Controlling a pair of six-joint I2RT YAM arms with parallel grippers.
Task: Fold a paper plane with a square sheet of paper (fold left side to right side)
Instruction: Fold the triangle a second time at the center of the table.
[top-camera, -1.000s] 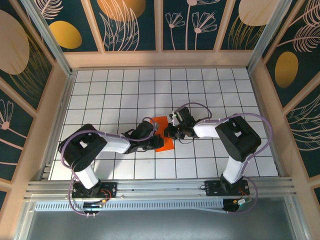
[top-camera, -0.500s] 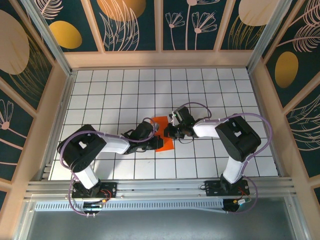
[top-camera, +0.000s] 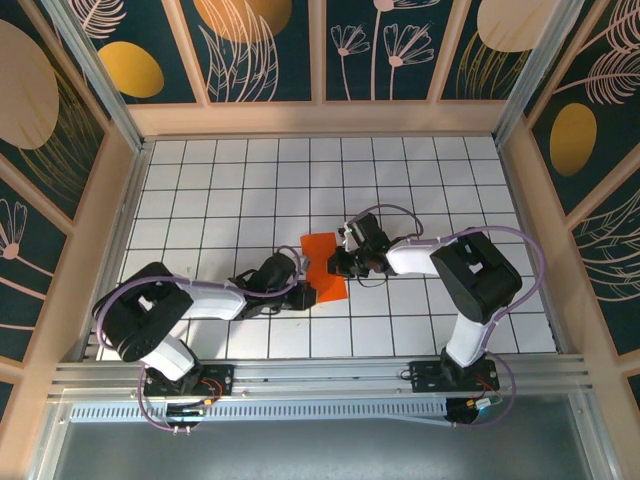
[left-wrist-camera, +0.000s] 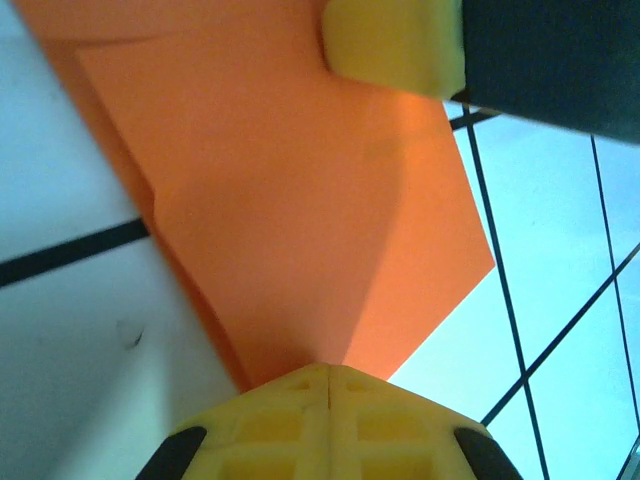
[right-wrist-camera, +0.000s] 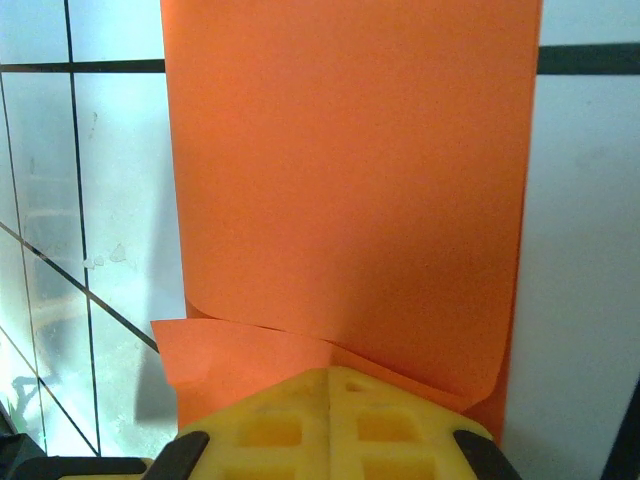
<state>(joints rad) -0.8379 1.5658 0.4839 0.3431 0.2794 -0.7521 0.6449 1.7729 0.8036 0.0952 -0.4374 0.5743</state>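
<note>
The square sheet of paper (top-camera: 322, 258) lies folded into a narrow orange strip on the white grid floor. My left gripper (top-camera: 303, 296) is shut, its yellow tips (left-wrist-camera: 330, 372) resting at the near left corner of the orange sheet (left-wrist-camera: 300, 200). My right gripper (top-camera: 336, 265) is also shut and presses on the strip's right edge. In the right wrist view its tips (right-wrist-camera: 330, 372) sit on the paper (right-wrist-camera: 350, 180), whose upper layer curls loosely just ahead of them. One yellow finger of the right gripper (left-wrist-camera: 395, 45) shows in the left wrist view.
White tiles with black grid lines (top-camera: 230, 190) surround the paper. Wooden walls (top-camera: 320, 118) close in the back and sides. A metal rail (top-camera: 320, 375) runs along the near edge by the arm bases.
My left arm has drawn back toward the near left, its gripper sliding from the paper's left side to its near left corner. More of the orange sheet shows. The right arm stays put.
</note>
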